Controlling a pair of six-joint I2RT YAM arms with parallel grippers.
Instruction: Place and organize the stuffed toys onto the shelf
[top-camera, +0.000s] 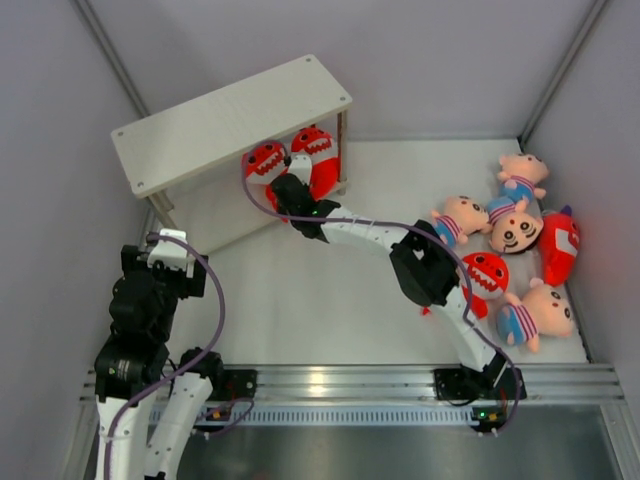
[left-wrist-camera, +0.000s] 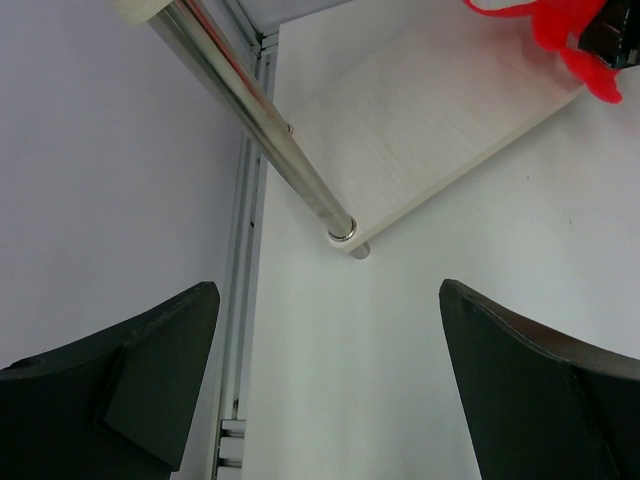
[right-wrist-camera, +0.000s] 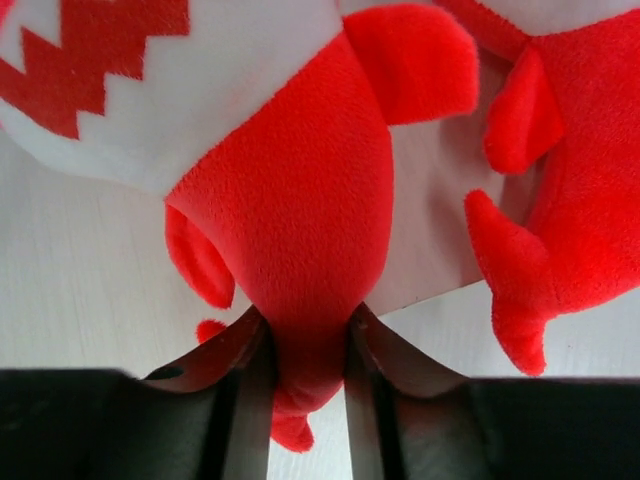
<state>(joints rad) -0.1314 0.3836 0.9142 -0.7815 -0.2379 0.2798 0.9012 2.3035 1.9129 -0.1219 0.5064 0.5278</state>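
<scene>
The white two-tier shelf stands at the back left. Two red sharks sit side by side on its lower board: the left shark and the right shark. My right gripper reaches in under the top board and is opening around the left shark's tail, its jaws on both sides of it. The second shark lies just to the right of it. My left gripper stands open near the shelf's left front leg, holding nothing.
At the right of the table lies a cluster of stuffed toys: boy dolls and two red sharks. Grey walls close in on both sides. The right arm spans the table's middle.
</scene>
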